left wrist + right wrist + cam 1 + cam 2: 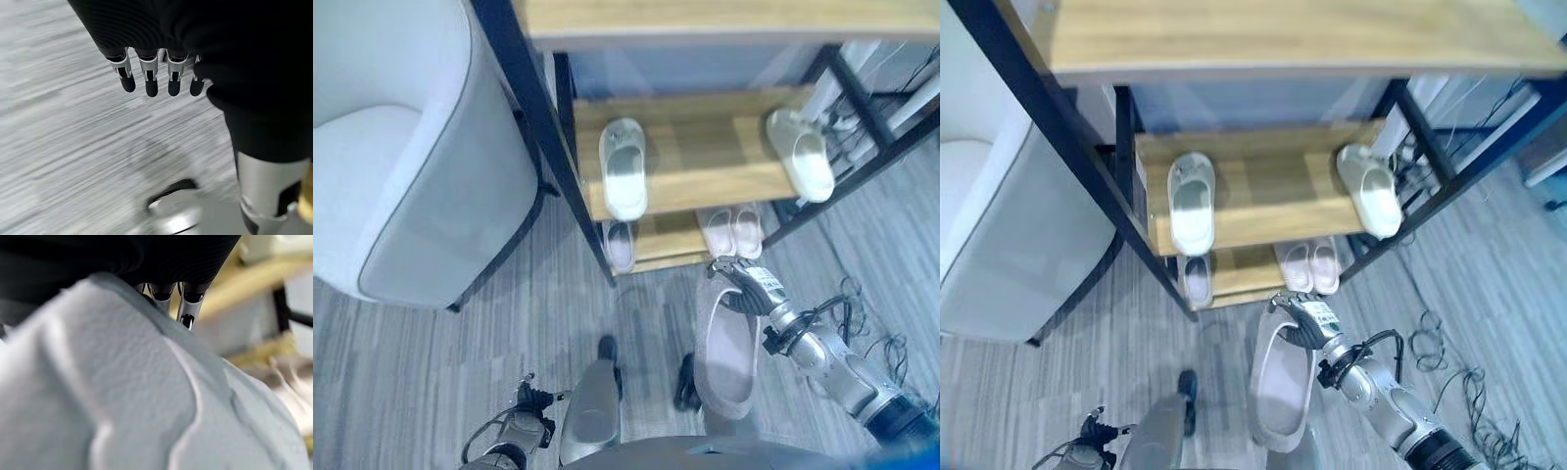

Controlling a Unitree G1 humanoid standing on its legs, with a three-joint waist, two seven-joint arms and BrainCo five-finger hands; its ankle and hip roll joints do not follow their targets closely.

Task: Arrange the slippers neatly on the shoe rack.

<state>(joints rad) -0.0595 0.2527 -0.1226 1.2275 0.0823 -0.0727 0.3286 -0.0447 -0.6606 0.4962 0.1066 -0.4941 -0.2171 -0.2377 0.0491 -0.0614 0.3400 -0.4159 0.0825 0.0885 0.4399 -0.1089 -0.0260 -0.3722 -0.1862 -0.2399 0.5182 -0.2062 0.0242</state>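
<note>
My right hand [751, 285] is shut on the toe end of a large grey slipper [726, 357], held above the floor just in front of the rack's lowest shelf [666, 235]. In the right wrist view the grey slipper [146, 396] lies close under my fingers [188, 308]. The middle shelf [705, 147] carries a pale slipper [624, 166] at its left and another [801, 154] at its right end. On the lowest shelf lie one pinkish slipper [619, 245] and a pink pair [732, 230]. My left hand [524, 426] hangs low at the left with straight fingers [151, 83], holding nothing.
A grey armchair [401, 176] stands close against the rack's left black post [533, 98]. A wooden top shelf [724, 18] overhangs the rack. Loose cables [862, 294] lie on the grey plank floor to the right.
</note>
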